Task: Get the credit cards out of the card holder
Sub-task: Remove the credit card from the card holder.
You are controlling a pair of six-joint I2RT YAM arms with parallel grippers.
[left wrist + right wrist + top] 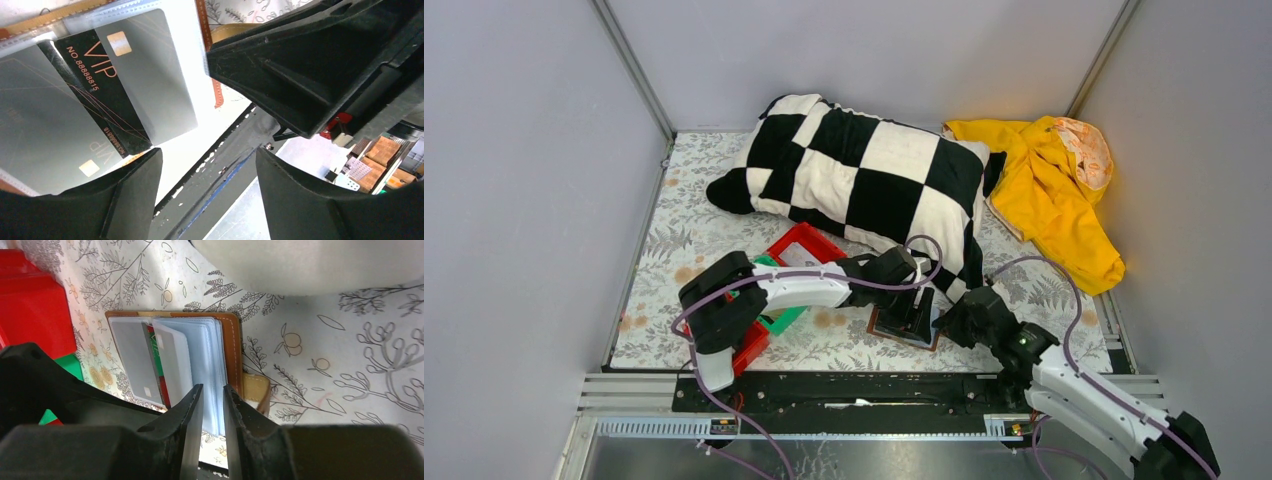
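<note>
The brown card holder [902,330] lies open on the flowered cloth near the front edge, its clear plastic sleeves facing up. In the right wrist view the card holder [233,350] shows grey cards [134,360] in the sleeves. My right gripper [212,388] [946,322] is part open over the stack of pale sleeves at the holder's right side. My left gripper [209,156] [916,316] is open and empty, right over the holder. A black VIP card [100,90] and a grey card [150,80] lie in sleeves just past its left finger [135,190].
A red bin [804,243] and a green bin [786,320] stand left of the holder, partly under my left arm. A checked pillow [864,180] and a yellow cloth [1049,190] lie behind. The black rail [854,392] runs along the table's front edge.
</note>
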